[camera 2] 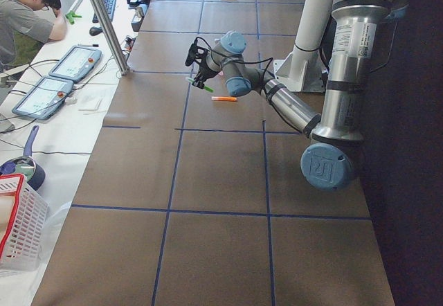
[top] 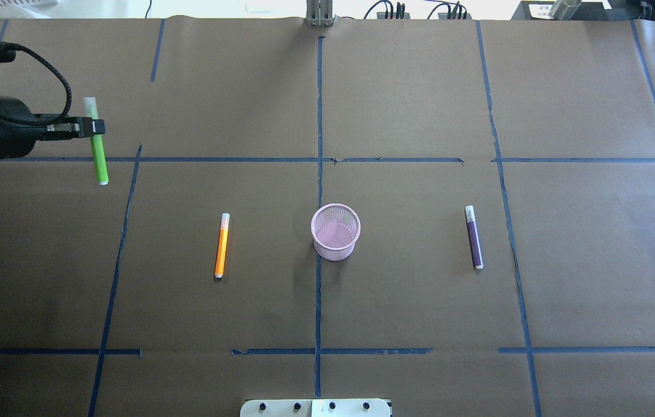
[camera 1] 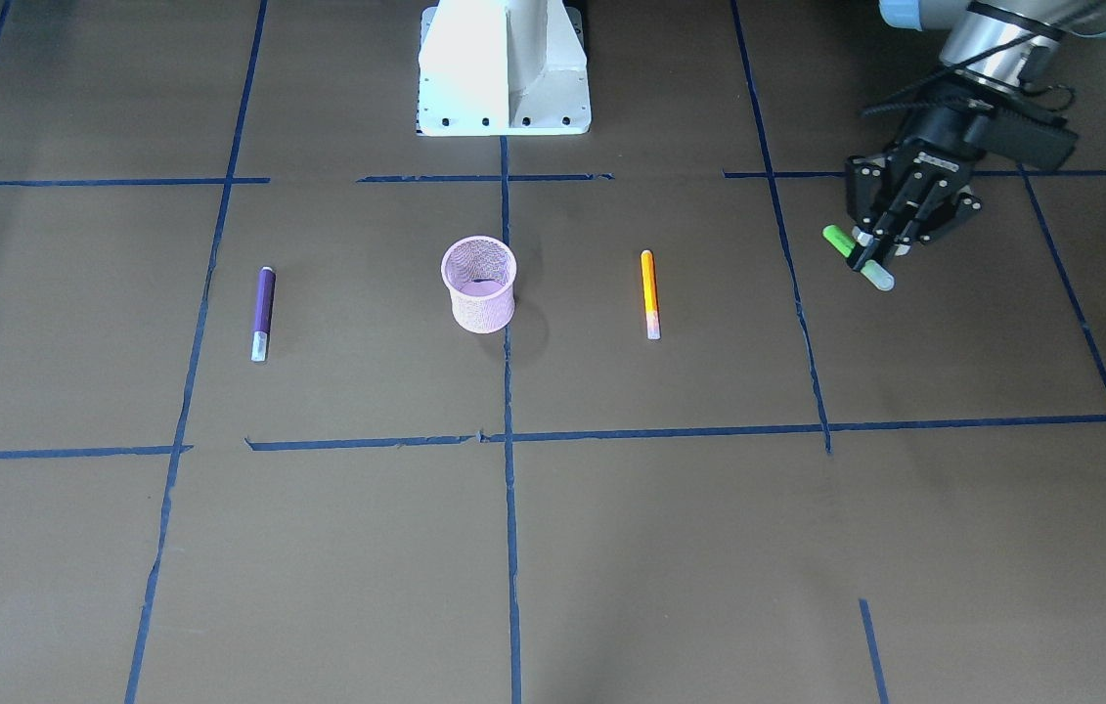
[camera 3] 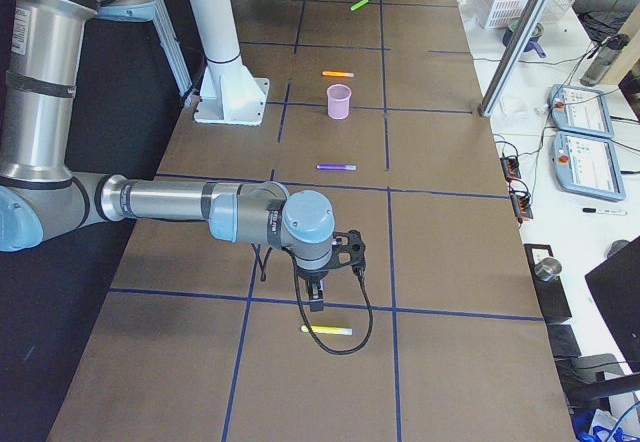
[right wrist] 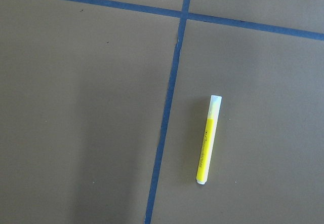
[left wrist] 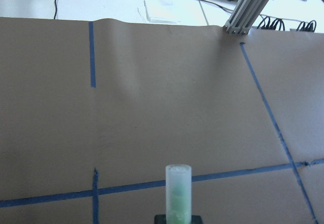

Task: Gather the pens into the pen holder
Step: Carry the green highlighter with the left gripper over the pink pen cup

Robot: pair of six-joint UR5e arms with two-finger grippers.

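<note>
My left gripper (camera 1: 868, 256) is shut on the green pen (camera 1: 838, 238) and holds it off the table at the far left (top: 99, 159); its pale cap (left wrist: 178, 183) fills the bottom of the left wrist view. The pink mesh pen holder (top: 334, 240) stands upright mid-table. An orange pen (top: 222, 245) lies left of it and a purple pen (top: 474, 236) right of it. A yellow pen (right wrist: 207, 140) lies under the right wrist camera. My right gripper (camera 3: 316, 300) hovers well above that pen; whether it is open or shut I cannot tell.
The white robot base (camera 1: 504, 73) stands behind the holder. Blue tape lines cross the brown table. A person (camera 2: 28, 8) sits at a side desk with teach pendants (camera 2: 73, 60), beside an aluminium post (camera 2: 104, 22). A red-rimmed basket (camera 2: 17, 223) sits off the table.
</note>
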